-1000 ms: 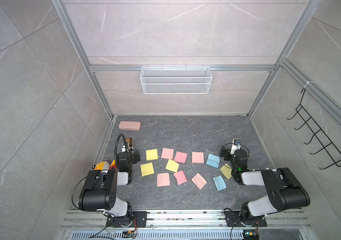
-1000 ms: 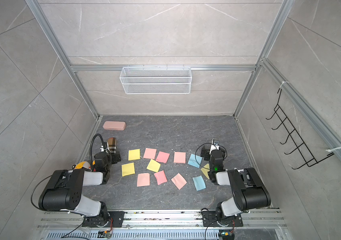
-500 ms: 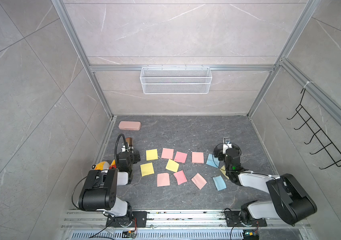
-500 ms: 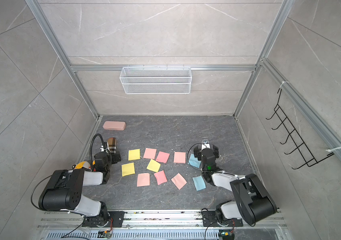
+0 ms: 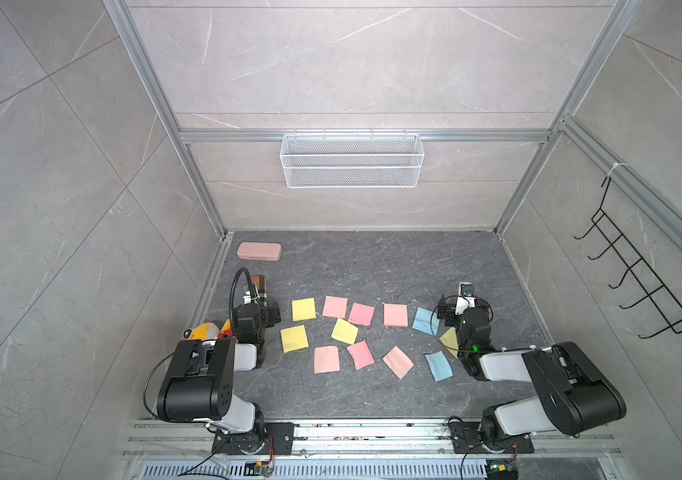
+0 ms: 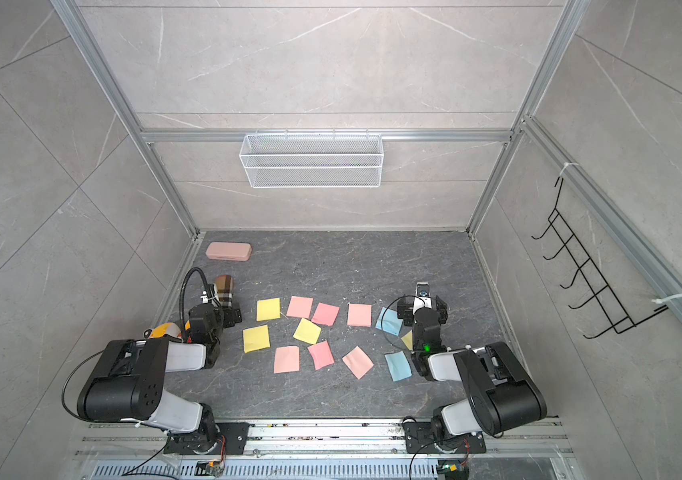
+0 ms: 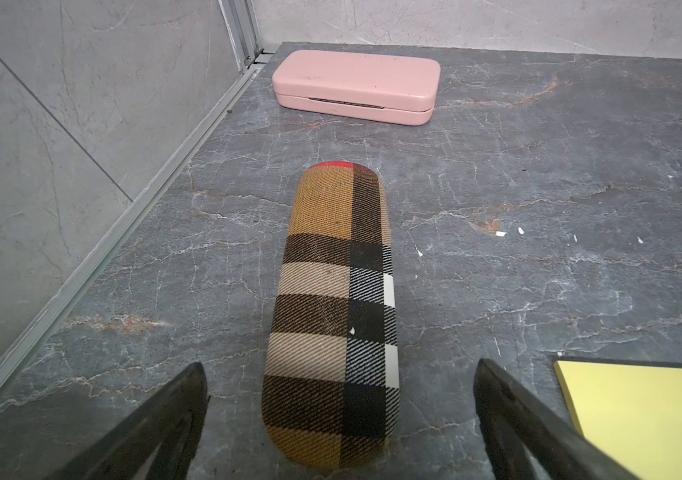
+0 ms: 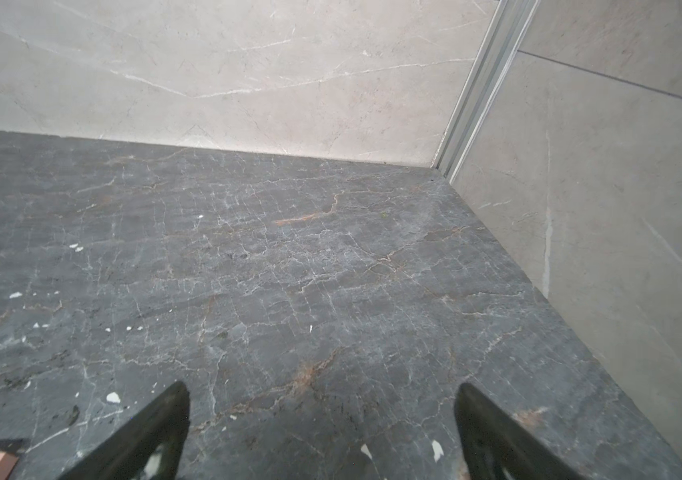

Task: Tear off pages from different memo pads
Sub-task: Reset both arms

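Swung back out toward its own side, the right gripper (image 8: 320,395) is seen wide open and empty, same as the left gripper (image 7: 339,374). 12 pastel squares are scattered across the table (image 5: 372,266): loose pages (image 5: 398,362) among memo pads (image 5: 303,309). Tearing looks mostly done, tbh.

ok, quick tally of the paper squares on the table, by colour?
Pink squares: 6
Yellow squares: 4, one partly behind the right arm
Blue squares: 2
Total: 12
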Motion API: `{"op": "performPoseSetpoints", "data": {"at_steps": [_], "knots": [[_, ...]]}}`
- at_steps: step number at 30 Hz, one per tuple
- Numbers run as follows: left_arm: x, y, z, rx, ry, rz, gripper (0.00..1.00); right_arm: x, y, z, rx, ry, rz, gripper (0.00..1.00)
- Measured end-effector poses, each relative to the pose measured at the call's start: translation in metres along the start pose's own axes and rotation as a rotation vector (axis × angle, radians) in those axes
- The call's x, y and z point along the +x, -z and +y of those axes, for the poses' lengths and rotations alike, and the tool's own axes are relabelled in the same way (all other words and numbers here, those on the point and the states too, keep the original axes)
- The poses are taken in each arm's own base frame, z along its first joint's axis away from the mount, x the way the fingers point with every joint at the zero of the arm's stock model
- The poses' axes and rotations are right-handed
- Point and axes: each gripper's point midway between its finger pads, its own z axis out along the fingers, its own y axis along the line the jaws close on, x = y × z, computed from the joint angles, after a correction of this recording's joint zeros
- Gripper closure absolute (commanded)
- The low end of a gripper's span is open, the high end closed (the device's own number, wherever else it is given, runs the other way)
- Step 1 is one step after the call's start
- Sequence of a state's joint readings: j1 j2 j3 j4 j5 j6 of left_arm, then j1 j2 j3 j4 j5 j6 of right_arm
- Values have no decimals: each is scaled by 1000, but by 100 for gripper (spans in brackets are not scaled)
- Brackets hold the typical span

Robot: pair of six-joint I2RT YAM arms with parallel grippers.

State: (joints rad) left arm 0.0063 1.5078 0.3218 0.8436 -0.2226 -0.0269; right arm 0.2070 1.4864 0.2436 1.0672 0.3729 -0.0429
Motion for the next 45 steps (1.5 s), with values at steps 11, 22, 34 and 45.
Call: {"op": "performPoseSetpoints", "data": {"at_steps": [11,22,34,45], "knots": [[0,0,0,0,0,0,0,10,-12,-10,-20,-71,45,1],[0,0,0,0,0,0,0,13,-16,-8,-30,-80,73,1],[0,0,0,0,0,0,0,10,-12,-7,-48,-76,71,1],[0,0,0,1,0,0,0,-16,0,-2,-104,-75,10,1]]}}
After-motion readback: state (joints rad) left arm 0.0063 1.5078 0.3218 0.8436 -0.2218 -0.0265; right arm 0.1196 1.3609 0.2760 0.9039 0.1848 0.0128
